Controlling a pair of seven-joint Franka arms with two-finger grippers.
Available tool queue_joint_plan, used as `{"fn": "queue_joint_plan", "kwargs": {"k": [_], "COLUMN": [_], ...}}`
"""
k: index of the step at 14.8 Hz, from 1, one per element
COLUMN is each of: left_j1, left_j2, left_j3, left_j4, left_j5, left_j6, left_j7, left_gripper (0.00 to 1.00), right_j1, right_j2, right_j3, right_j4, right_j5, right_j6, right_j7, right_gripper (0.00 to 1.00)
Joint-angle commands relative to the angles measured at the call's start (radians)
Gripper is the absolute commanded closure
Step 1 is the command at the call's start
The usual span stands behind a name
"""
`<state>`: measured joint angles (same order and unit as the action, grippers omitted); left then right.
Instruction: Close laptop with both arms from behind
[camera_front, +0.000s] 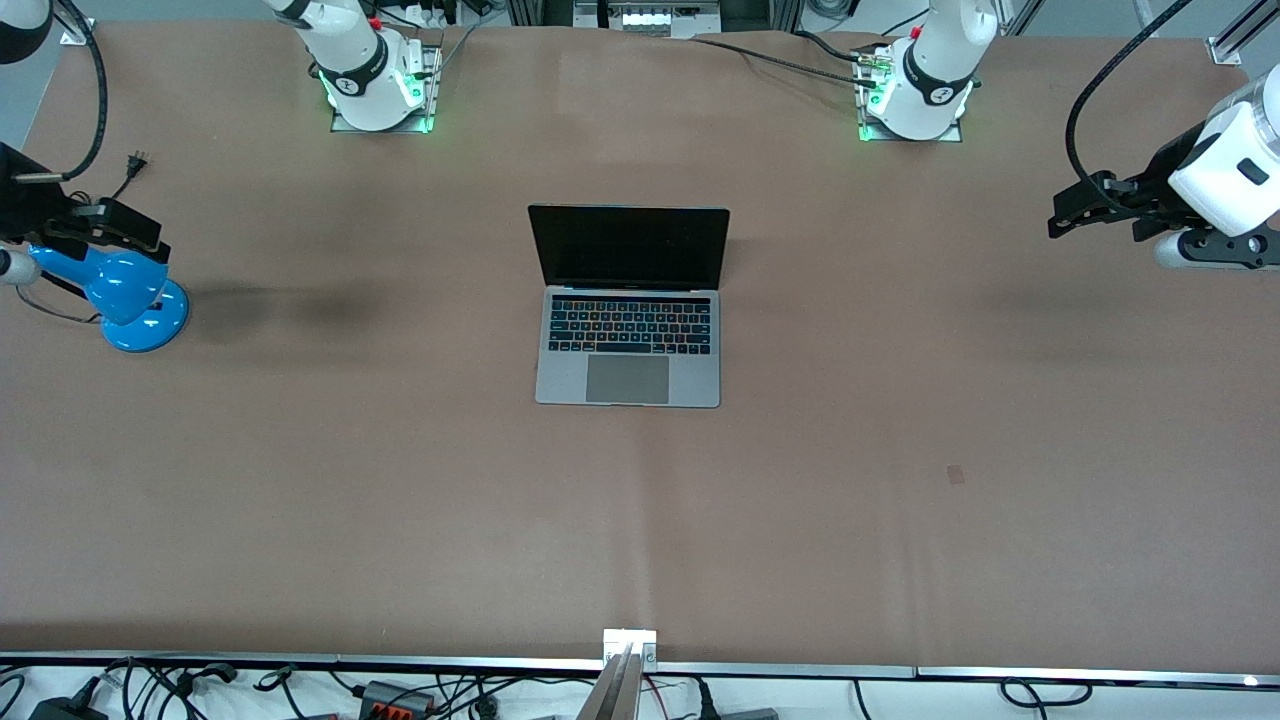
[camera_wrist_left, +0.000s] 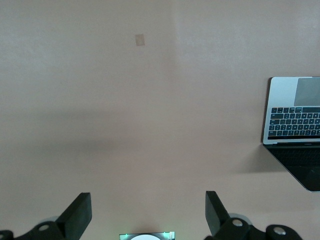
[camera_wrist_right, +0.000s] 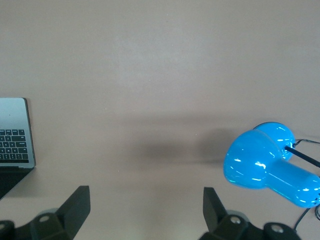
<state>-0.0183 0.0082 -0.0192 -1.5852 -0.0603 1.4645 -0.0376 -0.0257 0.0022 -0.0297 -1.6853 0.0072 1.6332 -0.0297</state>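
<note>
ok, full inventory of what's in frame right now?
laptop: 1, silver-grey with black screen and keys, open, lid upright, mid-table.
desk lamp: 1, glossy blue, at the right arm's end of the table, black cord and plug trailing from it.
table: 1, brown surface, small darker patch toward the left arm's end.
cables and adapters: several, black, along the table edge nearest the front camera.
right gripper: 1, black, open, over the lamp's area, well clear of the laptop.
left gripper: 1, black, open, over bare table at the left arm's end, also clear of the laptop.
</note>
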Motion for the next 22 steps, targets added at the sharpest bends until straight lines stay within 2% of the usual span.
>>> {"fn": "queue_joint_plan", "kwargs": {"k": [1,2,4,5,6,8,11,12,15,20,22], "left_j1": [-0.015,-0.017,-0.02,-0.02,-0.02,-0.02,-0.019,-0.012,-0.006,-0.009,-0.008], "left_j2": [0.013,0.015,0.015,0.015,0.016,0.016,0.015,0.015,0.013,0.016,0.016], "left_j3": [0.007,0.005,0.005,0.005,0.005,0.005,0.005,0.005,0.007,0.007,0.008], "left_j4": [0.033,0.034,0.037,0.037,0.037,0.039,0.036,0.034,0.024,0.034,0.034], "left_j5": [-0.015,-0.013,-0.01,-0.01,-0.012,-0.015,-0.016,-0.018,-0.019,-0.021,-0.019], "left_j6": [-0.021,-0.02,-0.018,-0.018,-0.016,-0.016,-0.003,-0.001,0.031,0.027,0.025], "left_j7": [0.002,0.002,0.002,0.002,0.002,0.002,0.005,0.007,0.09,0.052,0.019], "left_gripper": [0.0,0.0,0.0,0.0,0.0,0.0,0.0,0.0,0.0,0.0,0.0], "right_j1": [0.033,0.047,0.073,0.082,0.087,0.116,0.147,0.156,0.187,0.19,0.19], "right_j2": [-0.016,-0.011,-0.005,-0.001,0.001,0.004,0.012,0.019,0.025,0.042,0.045], "right_j3": [-0.001,-0.001,-0.001,-0.001,-0.001,-0.001,-0.001,-0.001,-0.001,-0.001,-0.001], "right_j4": [-0.03,-0.031,-0.034,-0.034,-0.034,-0.034,-0.034,-0.033,-0.03,-0.034,-0.043], "right_j5": [-0.001,0.0,0.005,0.005,0.007,0.007,0.007,0.008,0.013,0.128,0.219], "right_j6": [-0.015,-0.018,-0.044,-0.045,-0.045,-0.052,-0.061,-0.074,-0.079,-0.082,-0.101], "right_j7": [0.01,0.01,0.013,0.033,0.051,0.054,0.054,0.051,0.054,0.054,0.054], "right_gripper": [0.0,0.0,0.19,0.25,0.35,0.63,0.95,1.0,1.0,1.0,1.0]}}
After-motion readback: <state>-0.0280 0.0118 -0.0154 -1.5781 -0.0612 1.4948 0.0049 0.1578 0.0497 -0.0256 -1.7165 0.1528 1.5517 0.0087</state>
